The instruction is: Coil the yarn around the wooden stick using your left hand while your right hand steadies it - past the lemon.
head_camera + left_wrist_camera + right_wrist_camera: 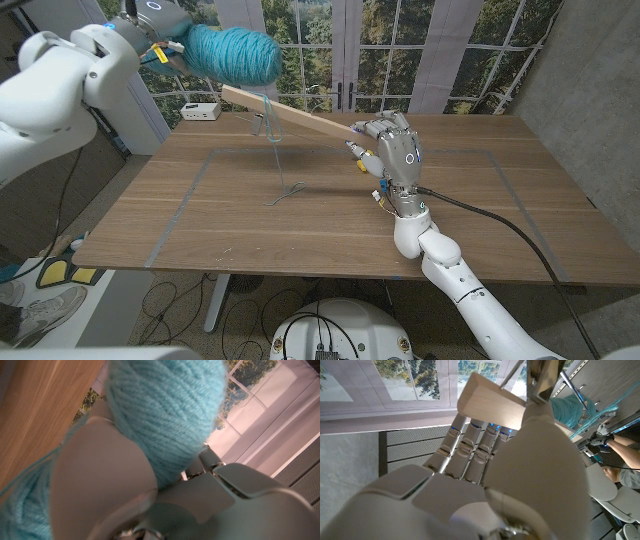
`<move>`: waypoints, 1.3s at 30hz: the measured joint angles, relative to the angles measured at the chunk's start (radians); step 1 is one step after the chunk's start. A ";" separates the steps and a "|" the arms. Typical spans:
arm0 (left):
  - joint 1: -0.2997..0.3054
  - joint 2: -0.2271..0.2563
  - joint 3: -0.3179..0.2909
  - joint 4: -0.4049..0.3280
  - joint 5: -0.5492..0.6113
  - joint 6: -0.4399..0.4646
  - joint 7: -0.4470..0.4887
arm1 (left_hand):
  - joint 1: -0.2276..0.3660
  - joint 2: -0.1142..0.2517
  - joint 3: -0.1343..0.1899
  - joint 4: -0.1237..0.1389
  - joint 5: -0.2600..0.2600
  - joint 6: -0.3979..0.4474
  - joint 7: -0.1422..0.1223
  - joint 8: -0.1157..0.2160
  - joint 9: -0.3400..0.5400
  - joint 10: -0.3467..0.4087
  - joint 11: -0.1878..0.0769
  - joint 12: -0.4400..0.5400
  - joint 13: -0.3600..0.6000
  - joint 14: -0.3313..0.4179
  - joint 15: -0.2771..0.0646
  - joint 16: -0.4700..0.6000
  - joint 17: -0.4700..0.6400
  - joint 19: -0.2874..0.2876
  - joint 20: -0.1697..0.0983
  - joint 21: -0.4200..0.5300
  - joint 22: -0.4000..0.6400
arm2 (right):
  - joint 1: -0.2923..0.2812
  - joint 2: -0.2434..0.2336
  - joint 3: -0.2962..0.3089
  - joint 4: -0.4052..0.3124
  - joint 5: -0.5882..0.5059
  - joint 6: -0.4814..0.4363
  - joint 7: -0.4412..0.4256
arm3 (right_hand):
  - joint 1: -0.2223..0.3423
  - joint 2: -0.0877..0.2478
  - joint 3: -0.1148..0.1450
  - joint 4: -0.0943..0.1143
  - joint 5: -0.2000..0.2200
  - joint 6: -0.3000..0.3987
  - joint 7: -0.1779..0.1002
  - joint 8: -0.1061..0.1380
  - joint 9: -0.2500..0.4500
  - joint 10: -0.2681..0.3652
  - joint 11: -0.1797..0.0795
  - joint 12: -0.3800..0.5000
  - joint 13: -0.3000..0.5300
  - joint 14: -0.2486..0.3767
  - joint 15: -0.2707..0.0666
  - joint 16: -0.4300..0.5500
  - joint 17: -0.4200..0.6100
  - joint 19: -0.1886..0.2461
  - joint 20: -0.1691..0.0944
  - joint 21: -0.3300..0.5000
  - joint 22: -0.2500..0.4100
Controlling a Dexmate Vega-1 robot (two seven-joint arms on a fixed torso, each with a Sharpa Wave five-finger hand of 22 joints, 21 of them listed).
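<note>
Yarn (235, 52) ball was up in the air over the tabletop's (300, 215) far left, held by left hand (160, 40). It looked soft, light, squashy; strand hung slack to the tabletop. Wooden stick (290, 116) looked stiff & light, gripped at its near end by right hand (392, 150). Wraps on the stick probably few.

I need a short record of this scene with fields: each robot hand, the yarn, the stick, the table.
left robot hand: holds the ball of turquoise yarn raised above the table
right robot hand: grips one end of the wooden stick
wooden stick: held off the table, tilted, under the yarn ball
yarn strand: hangs down to the table
table: wooden, grey tape lines
lemon: partly visible behind the right hand's thumb
</note>
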 measured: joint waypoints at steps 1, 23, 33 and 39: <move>0.011 0.000 -0.007 0.003 -0.008 0.005 0.008 | 0.000 0.000 0.000 0.000 0.000 0.000 0.000 0.000 0.002 0.000 0.000 -0.001 0.000 0.000 0.000 -0.001 0.000 0.000 0.000 0.000 0.000 | -0.004 0.013 0.015 0.000 0.005 0.008 0.000 | 0.000 0.000 0.000 0.000 0.000 0.000 0.000 0.000 0.000 0.000 0.000 -0.001 0.000 0.000 0.000 0.000 0.000 0.000 0.000 0.000 0.000; 0.182 -0.031 -0.133 0.021 -0.037 -0.015 0.087 | 0.000 0.000 0.000 0.000 0.000 0.004 -0.002 -0.008 0.004 0.002 0.002 -0.005 -0.001 0.007 0.000 -0.001 0.002 -0.011 0.000 0.011 -0.009 | 0.022 -0.014 -0.021 0.005 0.319 -0.084 0.002 | -0.001 0.001 -0.004 0.004 0.004 0.007 0.004 -0.004 0.002 0.007 0.001 -0.006 0.001 0.000 0.000 0.000 0.000 -0.005 0.005 0.008 0.000; 0.194 -0.037 -0.138 0.028 -0.039 -0.052 0.110 | 0.000 0.000 -0.001 0.000 0.000 0.004 -0.002 -0.010 0.004 0.002 0.002 -0.008 -0.001 0.007 0.000 -0.002 0.002 -0.011 0.000 0.011 -0.014 | 0.062 -0.102 -0.117 -0.013 0.503 -0.192 0.004 | -0.002 0.002 -0.004 0.004 0.004 0.007 0.004 -0.008 0.007 0.009 0.002 -0.010 0.003 0.000 0.000 -0.006 0.000 -0.011 0.000 0.008 0.000; 0.162 -0.029 -0.097 0.032 -0.046 -0.069 0.113 | 0.000 0.000 -0.002 -0.001 0.004 0.006 -0.001 -0.012 0.003 0.005 -0.002 -0.012 -0.001 0.007 0.000 -0.002 0.002 -0.011 0.000 0.019 -0.015 | 0.077 -0.119 -0.137 -0.014 0.560 -0.224 0.003 | -0.001 0.002 -0.004 0.004 0.004 0.007 0.004 -0.009 0.008 0.008 0.002 -0.010 0.004 0.000 0.000 -0.006 0.000 -0.011 0.000 0.016 0.000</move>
